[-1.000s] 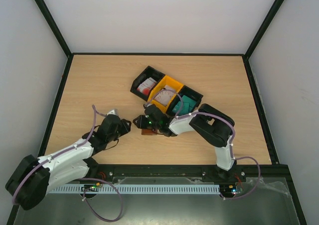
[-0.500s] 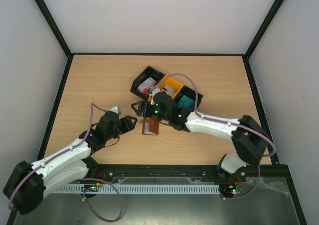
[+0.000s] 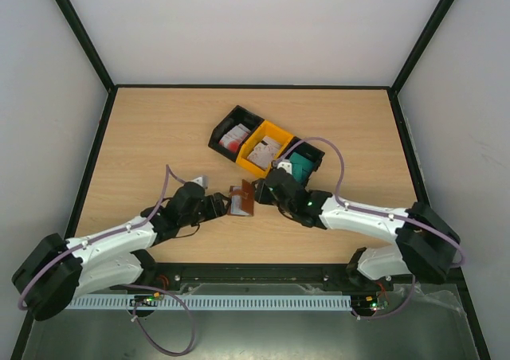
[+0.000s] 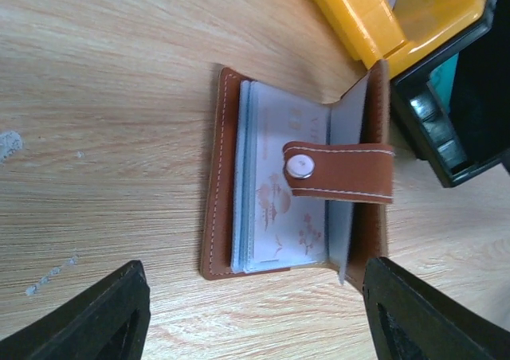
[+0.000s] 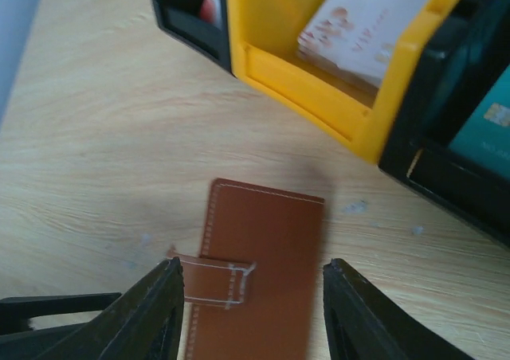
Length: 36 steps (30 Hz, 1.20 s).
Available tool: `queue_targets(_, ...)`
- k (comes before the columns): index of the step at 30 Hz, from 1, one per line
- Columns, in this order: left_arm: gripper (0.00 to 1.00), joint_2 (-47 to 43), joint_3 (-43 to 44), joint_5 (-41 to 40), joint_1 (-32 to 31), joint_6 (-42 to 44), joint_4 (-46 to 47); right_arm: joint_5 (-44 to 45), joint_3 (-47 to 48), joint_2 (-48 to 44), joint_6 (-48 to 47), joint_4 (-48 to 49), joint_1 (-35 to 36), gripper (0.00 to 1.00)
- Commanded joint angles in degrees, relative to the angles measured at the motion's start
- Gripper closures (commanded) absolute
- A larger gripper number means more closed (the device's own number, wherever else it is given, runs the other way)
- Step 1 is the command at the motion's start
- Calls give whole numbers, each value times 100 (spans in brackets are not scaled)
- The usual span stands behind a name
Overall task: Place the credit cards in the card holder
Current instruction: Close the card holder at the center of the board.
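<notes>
**Top external view.** The card holder lies on the wooden surface, in front of a row of three bins. It sits between the left gripper and the right gripper. Both grippers are small and dark here, so their jaw spacing cannot be read, nor whether either touches the leather. Credit cards in teal sit in the right black bin. Pale cards fill the yellow bin and the left black bin; their markings are too small to make out.

**Left wrist view.** The card holder lies partly open, with its snap tab folded across pale pockets printed with faint pink. The left gripper has its jaws spread wide and empty, and the holder's near edge lies between the fingertips. The far fingertip is just beside the raised cover, and contact cannot be judged. The yellow bin and a black bin are cut off at the frame edge.

**Right wrist view.** The card holder is blurred and cropped at the bottom, with the outside of its raised brown cover facing the camera. The right gripper is open and holds nothing, with one finger on each side of the holder. They do not touch it. White cards with pink marks stand in the yellow bin, and a teal card shows at the right edge.
</notes>
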Motion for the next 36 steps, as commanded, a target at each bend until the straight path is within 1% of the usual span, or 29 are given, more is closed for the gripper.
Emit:
queue_targets(1, 25, 278, 147, -162, -153, -9, 284, 109, -58, 535, -5, -170, 3, 53)
queue_targets(4, 21, 446, 133, -180, -234, 28, 380, -175, 104, 1055, -209, -18, -2, 55)
queue_targets(6, 19, 515, 82, -174, -244, 50, 473, -427, 287, 1415, -464, 6, 10, 53)
queue_targets(9, 14, 529, -60, -271, -246, 21, 634, -518, 446, 1856, -653, -12, 12, 50)
queue_targets(14, 11, 529, -175, -394, -249, 37, 806, -660, 513, 2289, -793, -27, 13, 48)
queue_targets(18, 10, 800, -87, -377, -238, 59, 850, -773, 530, 2576, -789, -38, 21, 48)
queue_targets(20, 13, 1038, 17, -353, -235, 45, 798, -766, 507, 2605, -748, -27, 21, 49)
queue_targets(23, 24, 1386, 174, -409, -238, 4, 737, -766, 420, 2530, -650, 63, 21, 49)
queue_targets(25, 31, 1525, 272, -618, -241, 3, 636, -816, 373, 2476, -613, 129, 21, 50)
queue_targets(26, 33, 1560, 310, -759, -240, 7, 572, -834, 347, 2447, -592, 170, 15, 50)
queue_targets(29, 34, 1613, 421, -1067, -239, 135, 432, -864, 262, 2414, -537, 283, 19, 51)
queue_targets(33, 34, 1716, 507, -1077, -227, 405, 491, -912, 210, 2418, -492, 364, 11, 51)
queue_targets(34, 35, 1783, 523, -993, -206, 441, 513, -926, 195, 2400, -464, 404, 11, 52)
queue_targets(36, 42, 1957, 549, -718, -173, 474, 589, -975, 124, 2342, -409, 527, 6, 52)
